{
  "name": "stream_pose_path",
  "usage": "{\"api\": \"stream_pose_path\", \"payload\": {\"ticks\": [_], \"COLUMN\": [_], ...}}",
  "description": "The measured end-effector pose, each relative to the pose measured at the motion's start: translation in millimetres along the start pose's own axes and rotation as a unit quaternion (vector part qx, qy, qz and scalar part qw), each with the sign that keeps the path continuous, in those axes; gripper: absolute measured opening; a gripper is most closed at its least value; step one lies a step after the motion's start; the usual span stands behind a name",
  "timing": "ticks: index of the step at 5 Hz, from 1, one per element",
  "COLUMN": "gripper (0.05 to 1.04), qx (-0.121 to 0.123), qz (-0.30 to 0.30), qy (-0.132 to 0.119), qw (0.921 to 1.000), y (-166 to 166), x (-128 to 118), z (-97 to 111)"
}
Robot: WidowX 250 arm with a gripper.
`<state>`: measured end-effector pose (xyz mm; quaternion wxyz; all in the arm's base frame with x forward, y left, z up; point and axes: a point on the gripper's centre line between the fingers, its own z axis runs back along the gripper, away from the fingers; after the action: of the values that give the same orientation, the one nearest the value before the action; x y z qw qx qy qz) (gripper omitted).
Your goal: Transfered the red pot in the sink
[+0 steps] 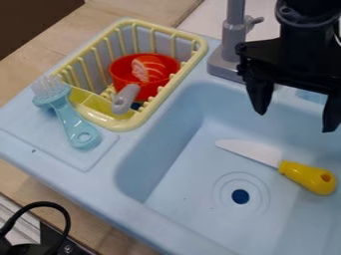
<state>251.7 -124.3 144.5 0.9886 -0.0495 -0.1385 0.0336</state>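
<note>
- My arm, just beside the faucet, is black all over, with a dull sheen.
- Its upper part has a thick, rounded collar with a small round detail that looks like a screw, on the side nearest the faucet.
- Below that I see a smooth, stout column.
- My gripper has a broad black crosspiece, its edge knobbly at the end closest to the faucet.
- Its two black fingers are wide on top, tapering to narrow, blunt tips.

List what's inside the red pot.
One orange piece with pale stripes, likely toy seafood, sits inside the red pot. It covers the pot floor beneath it, so I can't tell whether anything else lies under it.
</note>
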Motion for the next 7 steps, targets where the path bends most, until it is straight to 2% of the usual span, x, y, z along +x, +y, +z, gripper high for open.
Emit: {"api": "stream_pose_path", "payload": {"ticks": [1,2,3,4,6,7], "gripper": [1.000,1.000,1.000,1.000,1.000,1.000], "qx": [0.008,0.031,0.051,0.072,0.078,0.083], "qz": [0.002,0.023,0.043,0.089,0.219,0.252], "qy": [0.012,0.019,0.016,0.008,0.027,0.033], "qw": [0.9999,0.9991,0.9976,0.9934,0.9722,0.9636], "y": [3,17,30,50,113,136], "x": [-5,-5,-14,-20,-22,-24], "z": [-6,-4,-4,7,30,35]}}
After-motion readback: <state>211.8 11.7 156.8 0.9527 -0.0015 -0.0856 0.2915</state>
